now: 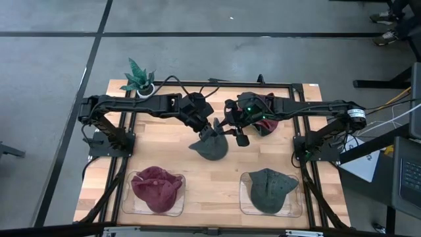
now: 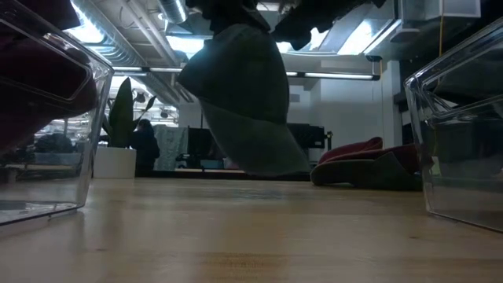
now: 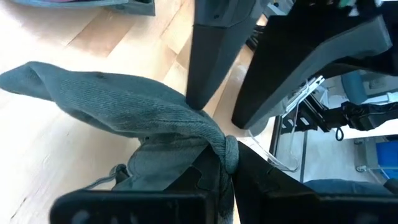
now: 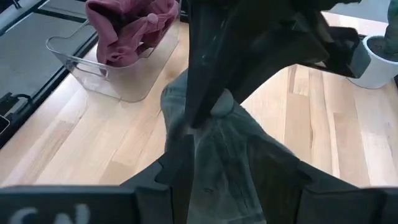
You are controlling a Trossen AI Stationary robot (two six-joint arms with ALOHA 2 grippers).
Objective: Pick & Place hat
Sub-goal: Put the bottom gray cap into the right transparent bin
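While left fingers (image 3: 227, 163) pinch grey hat (image 1: 210, 145), it hangs roughly vertical, brim seemingly downward, right fingers (image 4: 214, 155) part-open alongside.

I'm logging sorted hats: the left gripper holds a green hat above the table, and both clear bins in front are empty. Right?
Not quite. The left gripper does hold the green hat, but the high view shows both bins filled: a red hat in the left bin, a green one in the right bin.
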